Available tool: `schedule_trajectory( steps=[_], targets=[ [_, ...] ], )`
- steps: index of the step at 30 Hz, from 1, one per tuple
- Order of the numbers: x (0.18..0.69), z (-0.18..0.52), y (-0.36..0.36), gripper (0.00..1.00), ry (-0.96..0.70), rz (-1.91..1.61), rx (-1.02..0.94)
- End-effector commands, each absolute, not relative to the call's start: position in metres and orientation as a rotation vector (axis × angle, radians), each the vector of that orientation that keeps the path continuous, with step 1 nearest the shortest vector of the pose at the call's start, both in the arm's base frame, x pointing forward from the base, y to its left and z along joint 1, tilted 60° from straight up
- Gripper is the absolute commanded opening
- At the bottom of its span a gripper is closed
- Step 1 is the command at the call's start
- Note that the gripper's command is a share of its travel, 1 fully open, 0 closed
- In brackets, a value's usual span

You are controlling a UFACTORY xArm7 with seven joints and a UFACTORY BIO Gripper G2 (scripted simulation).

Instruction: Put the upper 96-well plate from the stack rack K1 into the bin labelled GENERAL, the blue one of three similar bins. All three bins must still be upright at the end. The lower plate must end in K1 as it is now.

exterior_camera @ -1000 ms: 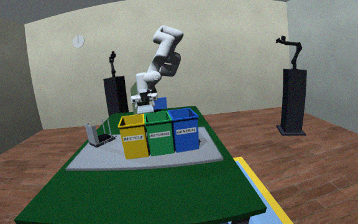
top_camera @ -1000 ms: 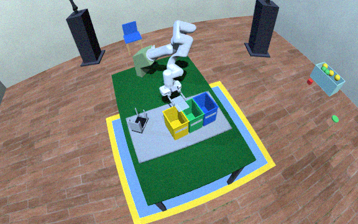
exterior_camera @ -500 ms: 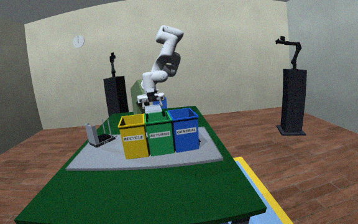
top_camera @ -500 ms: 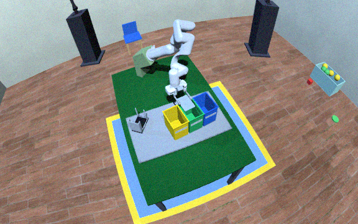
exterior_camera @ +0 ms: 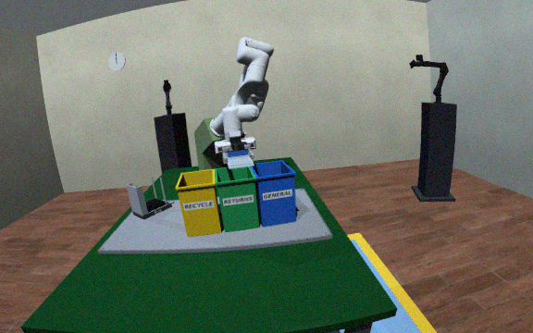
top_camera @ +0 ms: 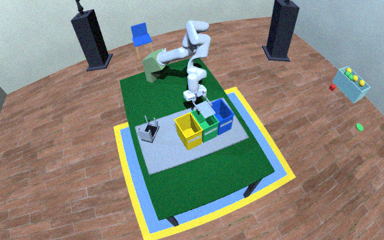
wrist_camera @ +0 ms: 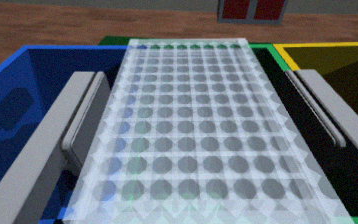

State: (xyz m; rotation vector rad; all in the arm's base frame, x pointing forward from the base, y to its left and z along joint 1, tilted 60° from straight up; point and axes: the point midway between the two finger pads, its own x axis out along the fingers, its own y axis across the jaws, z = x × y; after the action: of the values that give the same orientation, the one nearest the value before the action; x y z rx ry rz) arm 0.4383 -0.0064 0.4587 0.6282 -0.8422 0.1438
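My gripper (top_camera: 204, 108) (wrist_camera: 205, 110) is shut on the clear upper 96-well plate (top_camera: 207, 110) (exterior_camera: 241, 161) (wrist_camera: 195, 125), one finger along each long side. The plate hangs level above the green RETURNS bin (top_camera: 210, 133) (exterior_camera: 240, 219), and its left edge in the wrist view overlaps the blue bin. The blue GENERAL bin (top_camera: 225, 127) (exterior_camera: 277, 210) (wrist_camera: 10, 75) stands upright beside the green one. The stack rack K1 (top_camera: 146, 134) (exterior_camera: 138, 199) stands at the left of the grey mat. The lower plate cannot be made out in it.
The yellow RECYCLE bin (top_camera: 194, 141) (exterior_camera: 202, 223) (wrist_camera: 330, 61) stands upright on the green bin's other side. The three bins stand in a tight row on the grey mat (top_camera: 165, 157) (exterior_camera: 155, 242). Thin posts rise from the rack.
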Motion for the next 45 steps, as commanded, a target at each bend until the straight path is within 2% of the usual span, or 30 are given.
schedule_trajectory(
  steps=[1,28,45],
  targets=[
    [0.437,0.47,0.005,0.0,-0.84,0.141,0.627],
    [0.43,0.526,0.067,0.0,-0.84,0.141,0.628],
    [0.428,0.534,0.076,0.0,-0.84,0.141,0.628]
  ],
)
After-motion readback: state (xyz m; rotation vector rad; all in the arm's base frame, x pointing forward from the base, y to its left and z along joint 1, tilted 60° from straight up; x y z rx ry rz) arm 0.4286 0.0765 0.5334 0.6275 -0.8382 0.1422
